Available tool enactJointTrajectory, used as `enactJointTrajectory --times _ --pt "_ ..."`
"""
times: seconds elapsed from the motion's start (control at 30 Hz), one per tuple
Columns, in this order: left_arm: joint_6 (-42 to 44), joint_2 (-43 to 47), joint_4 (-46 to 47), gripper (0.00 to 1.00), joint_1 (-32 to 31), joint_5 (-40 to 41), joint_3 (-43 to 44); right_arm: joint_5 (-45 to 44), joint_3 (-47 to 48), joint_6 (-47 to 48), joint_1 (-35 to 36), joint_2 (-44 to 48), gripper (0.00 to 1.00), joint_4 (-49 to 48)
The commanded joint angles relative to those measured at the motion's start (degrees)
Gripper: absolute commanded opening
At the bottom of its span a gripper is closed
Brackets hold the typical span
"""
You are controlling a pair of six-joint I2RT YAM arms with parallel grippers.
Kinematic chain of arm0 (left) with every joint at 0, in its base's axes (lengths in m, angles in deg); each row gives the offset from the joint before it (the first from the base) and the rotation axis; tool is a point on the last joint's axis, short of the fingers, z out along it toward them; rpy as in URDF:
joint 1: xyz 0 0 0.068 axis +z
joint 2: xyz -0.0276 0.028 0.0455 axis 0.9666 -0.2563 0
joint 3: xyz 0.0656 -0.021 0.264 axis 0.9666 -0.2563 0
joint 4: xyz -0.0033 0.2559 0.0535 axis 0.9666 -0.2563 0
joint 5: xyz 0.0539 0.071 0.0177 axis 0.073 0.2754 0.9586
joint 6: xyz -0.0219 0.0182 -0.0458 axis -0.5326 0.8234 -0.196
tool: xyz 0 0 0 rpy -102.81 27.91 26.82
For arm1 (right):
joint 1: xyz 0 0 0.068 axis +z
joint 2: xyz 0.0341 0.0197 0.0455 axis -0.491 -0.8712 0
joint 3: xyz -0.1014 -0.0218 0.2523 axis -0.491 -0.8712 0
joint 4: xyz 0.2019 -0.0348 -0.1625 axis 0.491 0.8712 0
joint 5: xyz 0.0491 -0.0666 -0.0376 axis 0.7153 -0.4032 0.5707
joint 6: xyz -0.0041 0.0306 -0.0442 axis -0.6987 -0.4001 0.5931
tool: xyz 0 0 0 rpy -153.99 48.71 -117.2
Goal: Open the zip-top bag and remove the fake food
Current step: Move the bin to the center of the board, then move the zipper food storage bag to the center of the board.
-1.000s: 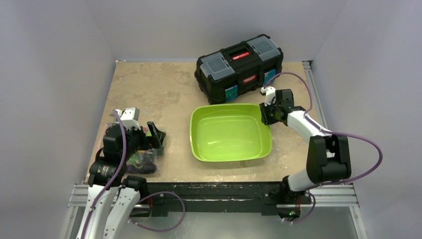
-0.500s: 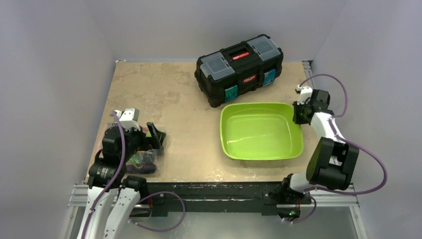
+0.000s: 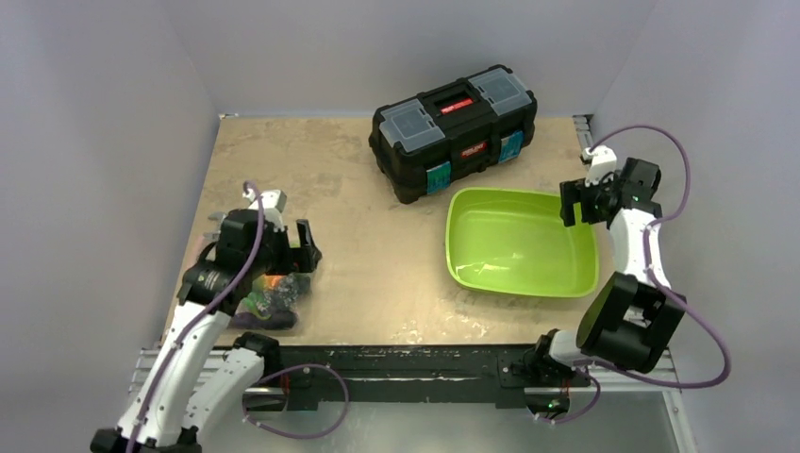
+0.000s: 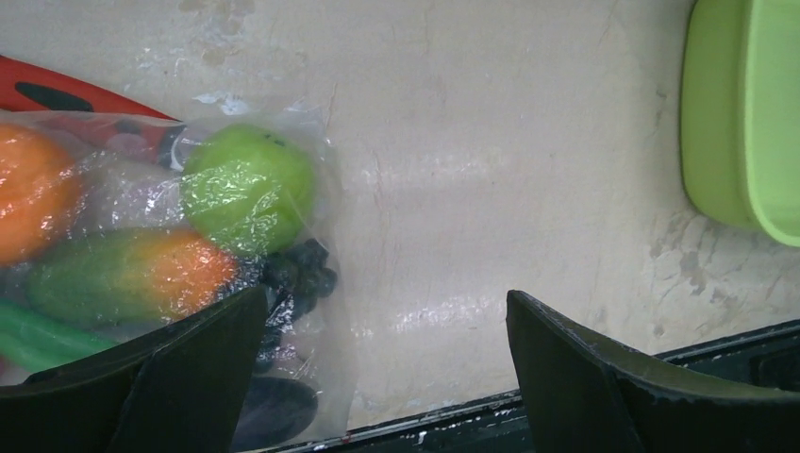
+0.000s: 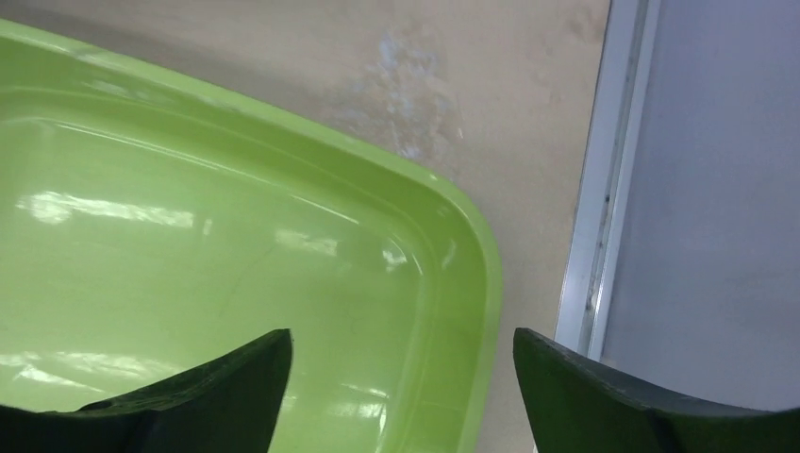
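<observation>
- Bag [image 3: 274, 300] lies on the table [image 3: 311, 160] at near left, just by the left arm's base, well apart from the tray [image 3: 587, 276].
- Food [image 4: 132, 269] is all inside the bag: apple [image 4: 247, 189], orange [image 4: 33, 193], mango, grapes [image 4: 300, 274] and beans [image 4: 38, 335] show through the plastic. Nothing is out yet.
- Zip strip isn't visible in any view, so I cannot tell if the bag is open. Looks unopened, as the film sits tight round the fruit.
- Left gripper [image 4: 385, 311] has its jaws wide and holds nothing. It hovers at the bag's right edge, with one finger over the plastic. No contact.
- Right gripper [image 5: 401, 349] has its jaws wide and is empty, above the tray's far right corner and off the rim.
- Tray is empty and glossy, with no food in it.
- Toolbox [image 3: 453, 127] sits shut at the back, not involved.
- Judgement: task barely started. Left to do: grip the bag, open the zip, take out every piece.
</observation>
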Motion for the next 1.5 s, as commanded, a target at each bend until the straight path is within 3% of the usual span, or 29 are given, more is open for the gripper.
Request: enactJointTrajectory --times 0.0,0.13,0.33,0.57,0.7,0.73,0.77,0.93,1.17,1.47 --pt "0.55 -7.98 -5.34 0.97 -8.06 12.52 5.76 11.39 4.9 3.2 2.0 6.17 0.91 6.07" --pt "-1.13 -16.98 -9.11 0.97 -14.19 23.18 9.31 16.11 4.65 2.06 7.97 9.34 0.97 8.45" --pt "-5.2 -28.98 -13.19 0.81 -15.13 33.19 11.29 27.02 -0.54 -4.04 16.1 12.79 0.99 5.58" --pt "-9.77 -41.14 -12.54 0.64 -15.18 32.79 11.39 30.92 -4.01 -4.15 16.87 14.42 0.99 4.16" --pt "-12.42 -46.48 -13.29 0.39 -15.17 31.7 11.38 31.4 -5.16 -3.6 16.91 15.33 0.99 3.69" --pt "-12.7 -47.19 -13.13 0.25 -15.18 31.4 11.18 31.71 -5.22 -3.59 16.87 15.36 0.99 3.72" --pt "-13.03 -47.68 -12.78 0.18 -15.22 31.06 11.0 32.06 -5.17 -3.32 16.87 15.29 0.99 4.1" --pt "-12.47 -45.72 -10.63 0.0 -15.83 28.6 9.92 32.55 -5.27 -2.03 16.92 15.66 0.99 4.99" --pt "-10.34 -41.68 -5.11 0.0 -25.17 19.14 12.73 33.15 -5.28 -1.64 16.87 15.77 0.99 5.34" --pt "-12.94 -48.13 -0.11 0.0 -39.86 13.17 22.87 32.43 -5.65 -1.41 16.87 16.37 0.99 5.08"
